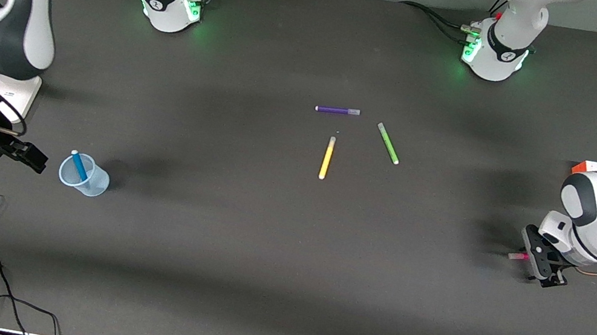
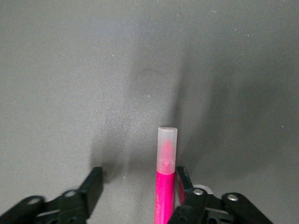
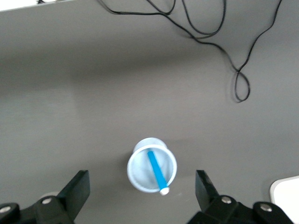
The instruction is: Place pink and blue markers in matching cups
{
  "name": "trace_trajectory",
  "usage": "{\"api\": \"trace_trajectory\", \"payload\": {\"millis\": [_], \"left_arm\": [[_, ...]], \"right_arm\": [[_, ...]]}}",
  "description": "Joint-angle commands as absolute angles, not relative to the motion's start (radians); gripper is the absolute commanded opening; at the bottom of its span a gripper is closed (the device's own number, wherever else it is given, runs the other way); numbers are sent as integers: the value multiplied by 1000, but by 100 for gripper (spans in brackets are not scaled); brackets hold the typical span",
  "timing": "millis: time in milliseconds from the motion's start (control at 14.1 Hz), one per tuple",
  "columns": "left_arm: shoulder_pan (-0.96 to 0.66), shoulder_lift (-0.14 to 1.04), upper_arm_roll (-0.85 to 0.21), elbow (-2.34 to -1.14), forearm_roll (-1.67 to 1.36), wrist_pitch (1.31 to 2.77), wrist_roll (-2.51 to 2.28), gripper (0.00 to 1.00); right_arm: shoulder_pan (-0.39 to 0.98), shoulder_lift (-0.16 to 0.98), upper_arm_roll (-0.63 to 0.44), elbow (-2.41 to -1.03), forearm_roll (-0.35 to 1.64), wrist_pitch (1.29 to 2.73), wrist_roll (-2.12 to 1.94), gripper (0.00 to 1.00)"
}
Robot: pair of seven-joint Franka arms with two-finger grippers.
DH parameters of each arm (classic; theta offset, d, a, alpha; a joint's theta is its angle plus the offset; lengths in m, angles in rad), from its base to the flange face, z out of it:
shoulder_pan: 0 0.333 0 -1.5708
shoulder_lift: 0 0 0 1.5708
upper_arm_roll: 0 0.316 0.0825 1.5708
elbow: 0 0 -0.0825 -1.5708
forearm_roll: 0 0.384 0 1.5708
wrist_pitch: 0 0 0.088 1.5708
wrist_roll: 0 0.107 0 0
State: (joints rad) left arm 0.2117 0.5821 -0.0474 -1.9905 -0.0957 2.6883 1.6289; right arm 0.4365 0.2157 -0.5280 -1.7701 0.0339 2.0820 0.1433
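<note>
Markers number five: one pink marker (image 2: 165, 186), one blue marker (image 1: 79, 165), plus purple (image 1: 337, 110), green (image 1: 388, 143) and yellow (image 1: 327, 158) pens on the tabletop (image 1: 270, 261). My left hand (image 1: 534, 258) is closing around the pink one; only its wrist view shows the pale cap pointing outward, along the fingers. My right hand (image 1: 33, 156) hangs open beside the single blue cup (image 1: 84, 176), where the blue marker leans.
</note>
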Motion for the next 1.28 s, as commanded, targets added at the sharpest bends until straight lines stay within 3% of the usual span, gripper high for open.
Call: {"api": "trace_trajectory", "payload": {"millis": [0,142,567,709,993,1205], "left_arm": [[204,594,-41,-1967,-60,2703,1701,10],[212,601,-43,-1951,-58,2703,1730,0],[215,592,-43,-1916,-58,2668,1758,0],[209,574,-43,-1855,-58,2546,1752,0],[227,555,-38,-1630,-58,2142,1752,0],[233,508,-35,-1560,-58,1936,1749,0]], "right_arm": [[440,229,-532,-1678,75,1971,132,100],[440,224,-531,-1657,92,1921,130,100],[443,213,-531,-1655,172,1891,62,100],[442,210,-535,-1649,172,1888,61,100],[440,212,-538,-1608,172,1792,72,100],[442,207,-540,-1608,172,1792,74,100]]}}
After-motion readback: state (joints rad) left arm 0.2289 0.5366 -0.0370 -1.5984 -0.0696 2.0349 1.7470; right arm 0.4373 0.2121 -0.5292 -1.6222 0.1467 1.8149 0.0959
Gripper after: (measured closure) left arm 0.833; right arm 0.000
